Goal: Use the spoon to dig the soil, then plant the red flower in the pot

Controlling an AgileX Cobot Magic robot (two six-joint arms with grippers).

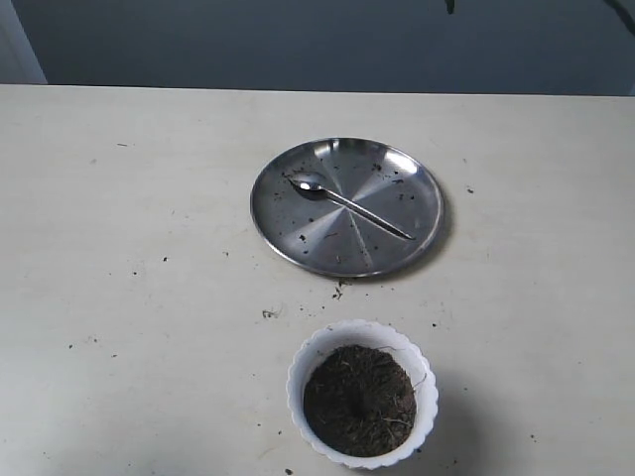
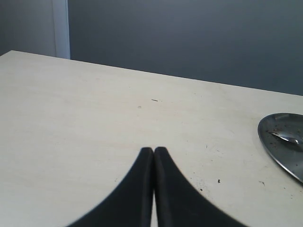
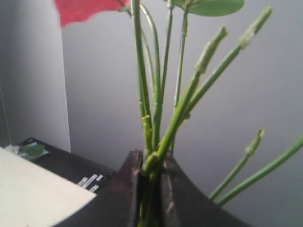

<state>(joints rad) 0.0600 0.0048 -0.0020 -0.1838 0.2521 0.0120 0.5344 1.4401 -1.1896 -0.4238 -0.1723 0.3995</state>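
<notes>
The white scalloped pot (image 1: 427, 382) stands near the table's front edge, filled with dark brown soil (image 1: 358, 400) that has a dent in its middle. The silver spoon (image 1: 347, 203) lies on the steel plate (image 1: 397, 167), its bowl also just visible in the left wrist view as the spoon (image 2: 289, 138). My right gripper (image 3: 151, 163) is shut on the green stems of the red flower (image 3: 156, 109), with a red spathe and a green leaf beyond them. My left gripper (image 2: 154, 150) is shut and empty over bare table. Neither gripper shows in the exterior view.
Tiny dark crumbs are scattered on the plate and on the table (image 1: 119, 297) between plate and pot. A grey wall rises behind the table's far edge. A dark surface with small labels (image 3: 90, 181) sits beside the table in the right wrist view.
</notes>
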